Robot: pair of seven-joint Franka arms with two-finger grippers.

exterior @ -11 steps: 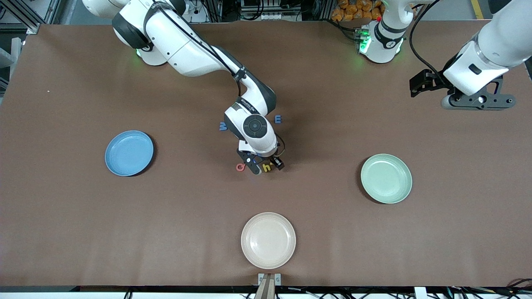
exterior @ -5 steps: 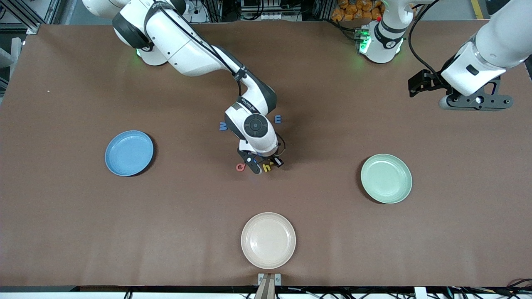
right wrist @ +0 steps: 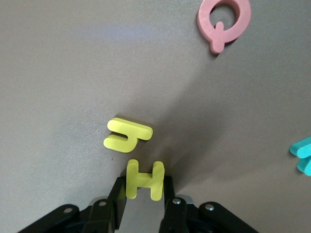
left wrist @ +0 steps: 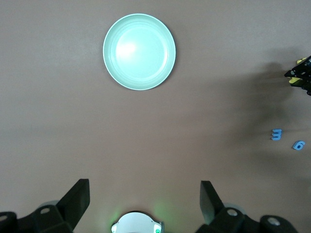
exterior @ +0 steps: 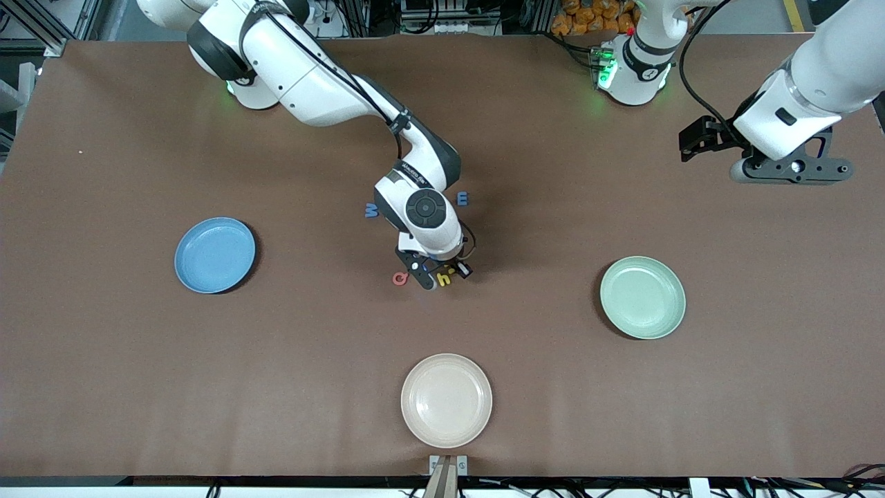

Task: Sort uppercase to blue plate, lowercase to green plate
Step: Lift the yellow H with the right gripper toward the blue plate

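Two arms were at the bench (exterior: 138, 387), but only one was busy. The right end effector (right wrist: 144, 194) was down at the middle of the bench, its fingers (right wrist: 118, 199) pressed in on the yellow H (right wrist: 144, 179) and pinching it between them. The smaller yellow h (right wrist: 127, 135) lay just beside that capital, on the bench surface (not touching it, as far as the right wrist view showed). The red Q (exterior: 399, 278) sat close by toward the right arm's end, and a blue W (exterior: 372, 210) lay farther from the front camera. The left end effector (left wrist: 145, 206) waited over the left arm's end of the bench, fingers spread wide. The blue plate (exterior: 215, 254) and the green plate (exterior: 642, 297) sat well apart, each holding no letters. A beige plate (exterior: 446, 400) lay nearest the front camera.
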